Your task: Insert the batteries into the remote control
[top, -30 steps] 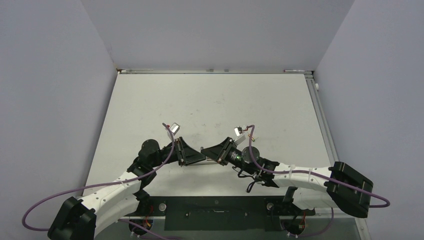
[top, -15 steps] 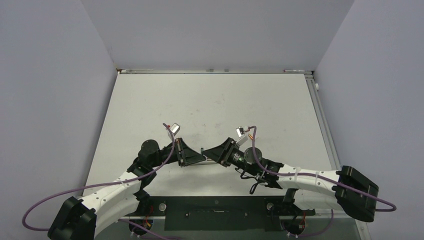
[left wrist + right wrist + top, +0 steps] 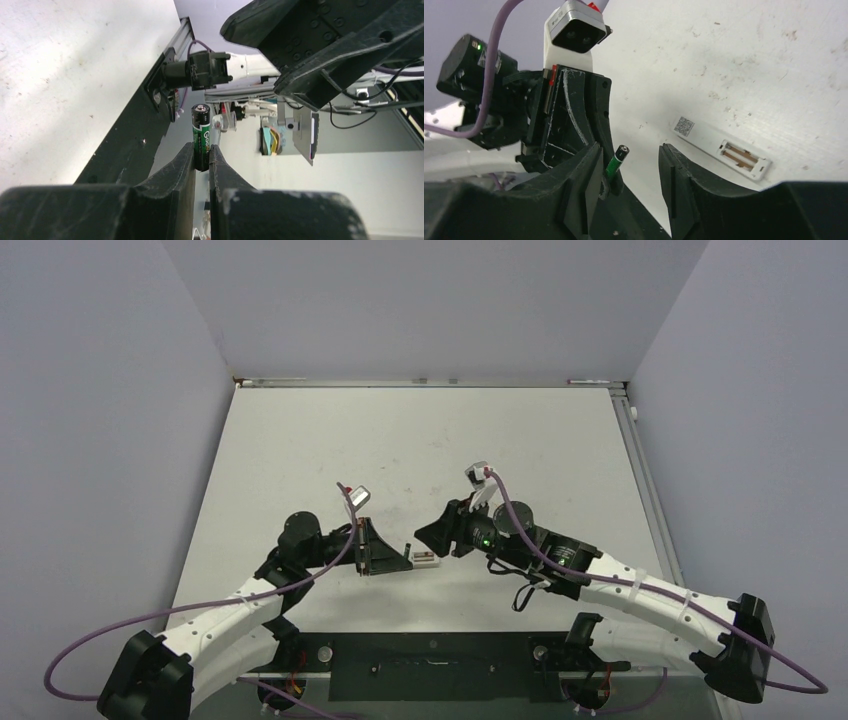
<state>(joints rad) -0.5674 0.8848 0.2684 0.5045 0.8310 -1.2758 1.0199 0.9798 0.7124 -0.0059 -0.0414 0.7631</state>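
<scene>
Seen from above, the two arms met tip to tip a second ago. Now the right gripper (image 3: 420, 532) has drawn back and lifted away. The left gripper (image 3: 406, 557) is left high over the scuffed white tabletop (image 3: 400, 440), with the slim white rectangular plastic remote control (image 3: 427, 560) lying just beside its tips, between the two grippers. The left wrist view shows what the parting left behind: the left gripper's jaws are pinched almost together on the lower end of a slim black-and-green cylindrical battery (image 3: 201, 134). The battery stands up out of the fingertips, and the right gripper looms above and to the right, clear of it. In the right wrist view the right gripper's fingers stand moderately apart and grip nothing. The battery shows beyond them in the left gripper's tips, and the remote lies flat past the right-hand finger with its battery bay open and facing up. This looks like a hand-over just finished: the left gripper now has the battery, and seating it in that bay remains. Whether the bay already holds a cell I cannot tell.
</scene>
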